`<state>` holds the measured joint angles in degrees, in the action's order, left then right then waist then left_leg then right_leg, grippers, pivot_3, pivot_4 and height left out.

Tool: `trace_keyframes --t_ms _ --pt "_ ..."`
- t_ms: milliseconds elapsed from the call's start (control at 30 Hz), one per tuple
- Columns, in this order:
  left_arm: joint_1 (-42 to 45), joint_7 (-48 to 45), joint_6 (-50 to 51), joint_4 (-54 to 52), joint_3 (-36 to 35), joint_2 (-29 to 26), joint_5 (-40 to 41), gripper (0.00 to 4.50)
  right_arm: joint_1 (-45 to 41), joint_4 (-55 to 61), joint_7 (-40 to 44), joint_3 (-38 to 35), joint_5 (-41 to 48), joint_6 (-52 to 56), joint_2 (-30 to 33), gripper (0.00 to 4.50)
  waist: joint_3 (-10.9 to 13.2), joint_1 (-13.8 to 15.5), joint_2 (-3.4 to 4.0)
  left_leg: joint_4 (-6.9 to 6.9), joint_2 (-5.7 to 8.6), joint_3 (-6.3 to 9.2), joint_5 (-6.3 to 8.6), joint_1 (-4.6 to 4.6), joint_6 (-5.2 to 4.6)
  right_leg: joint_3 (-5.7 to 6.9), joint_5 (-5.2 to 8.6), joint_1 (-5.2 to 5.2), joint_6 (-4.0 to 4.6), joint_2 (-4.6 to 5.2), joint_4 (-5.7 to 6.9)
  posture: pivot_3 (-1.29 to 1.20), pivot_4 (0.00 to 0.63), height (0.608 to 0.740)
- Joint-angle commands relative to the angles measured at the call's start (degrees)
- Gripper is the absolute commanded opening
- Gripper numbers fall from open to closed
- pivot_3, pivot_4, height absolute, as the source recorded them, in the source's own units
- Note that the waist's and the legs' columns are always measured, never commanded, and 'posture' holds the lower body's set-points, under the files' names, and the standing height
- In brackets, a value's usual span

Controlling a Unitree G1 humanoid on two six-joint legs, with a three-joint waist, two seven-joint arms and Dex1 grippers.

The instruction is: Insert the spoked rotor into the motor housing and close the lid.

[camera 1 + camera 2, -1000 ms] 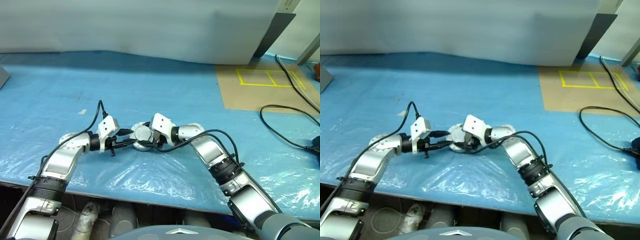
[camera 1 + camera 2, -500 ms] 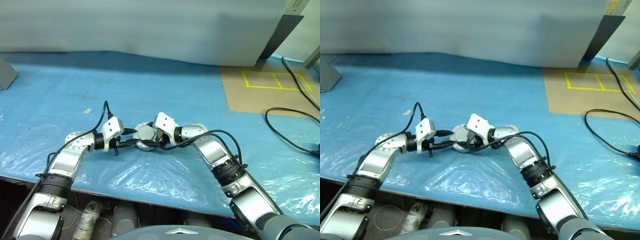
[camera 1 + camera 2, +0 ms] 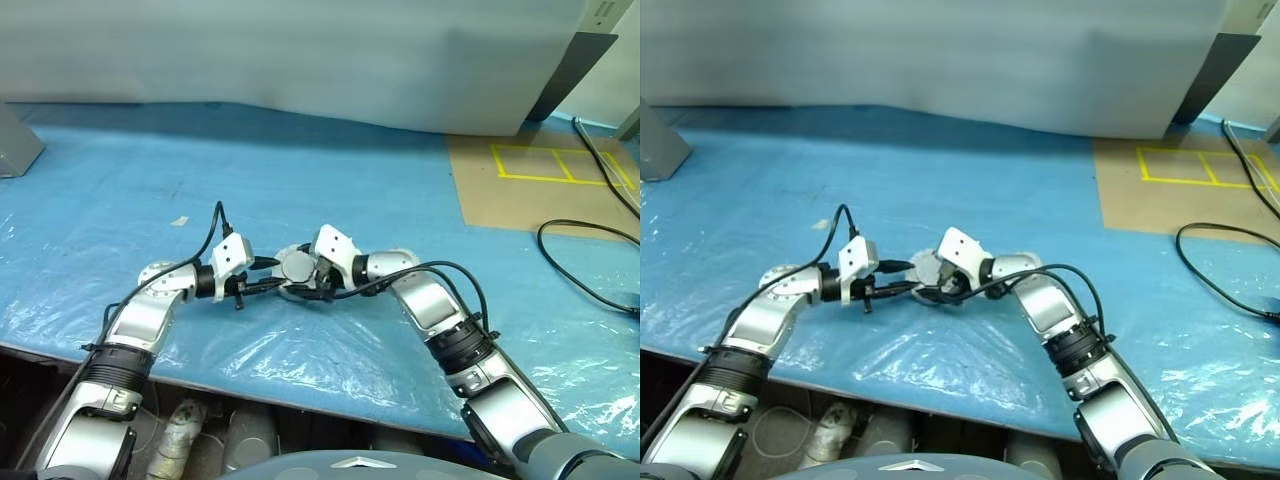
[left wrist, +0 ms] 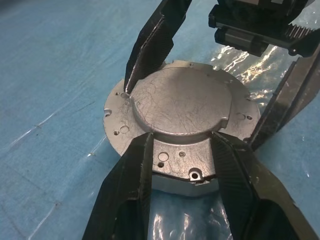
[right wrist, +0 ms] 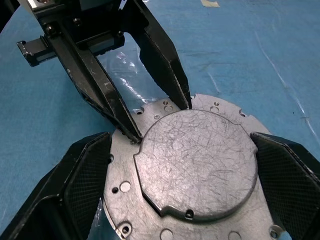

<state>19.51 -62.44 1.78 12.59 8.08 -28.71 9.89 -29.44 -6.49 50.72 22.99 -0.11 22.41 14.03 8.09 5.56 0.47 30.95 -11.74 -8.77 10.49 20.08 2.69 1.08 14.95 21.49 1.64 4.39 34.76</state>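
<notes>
Both arms angled inward, left pincer and right pincer meeting tip-to-tip, jaws spread.

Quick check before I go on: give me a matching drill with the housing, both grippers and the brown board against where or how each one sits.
Things:
1. motor housing
2. left gripper
3. right gripper
4. brown board

Places or states:
A. far right of the table, marked with a yellow tape outline
B. reaches the housing from the robot's right
C. smooth silver face up on the blue sheet
D. reaches the housing from the robot's left

Pairs: 1-C, 2-D, 3-B, 4-A
</notes>
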Motion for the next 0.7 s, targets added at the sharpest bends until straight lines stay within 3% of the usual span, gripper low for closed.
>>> trace_keyframes --t_ms 33,300,467,700 --pt "0.8 1.4 0.2 1.4 2.2 1.1 -2.2 1.83 1.5 0.1 2.5 2.3 1.7 1.3 -1.0 4.45 0.0 0.1 0.00 -0.02 0.01 0.00 0.00 0.02 0.00 0.00 0.01 0.01 -0.01 0.00 -0.01 0.00 0.150 0.740" --pt "1.1 1.4 -0.3 2.2 2.3 1.0 -2.6 1.83 1.4 1.3 0.0 -0.8 1.5 -5.4 -1.8 4.45 0.0 0.1 0.01 -0.09 0.03 -0.01 0.00 0.18 0.00 0.00 0.03 0.14 -0.05 0.02 -0.04 0.00 0.150 0.740" --pt "1.7 1.5 -0.7 3.0 2.3 1.1 -2.8 1.83 1.2 2.4 -1.9 -2.5 1.2 -11.0 -1.5 4.45 0.1 -0.2 -0.05 -0.06 0.01 -0.02 -0.03 0.77 0.04 0.01 -0.25 0.78 0.29 -0.01 -0.01 0.00 0.150 0.740" --pt "2.3 1.7 -1.1 3.8 2.5 1.2 -2.9 1.83 1.3 3.6 -2.6 -4.0 2.4 -12.5 -0.9 4.45 0.1 -1.0 -0.09 0.03 0.06 0.01 -0.04 1.28 0.07 0.22 -0.44 1.11 0.01 -0.18 -0.01 0.00 0.150 0.740"
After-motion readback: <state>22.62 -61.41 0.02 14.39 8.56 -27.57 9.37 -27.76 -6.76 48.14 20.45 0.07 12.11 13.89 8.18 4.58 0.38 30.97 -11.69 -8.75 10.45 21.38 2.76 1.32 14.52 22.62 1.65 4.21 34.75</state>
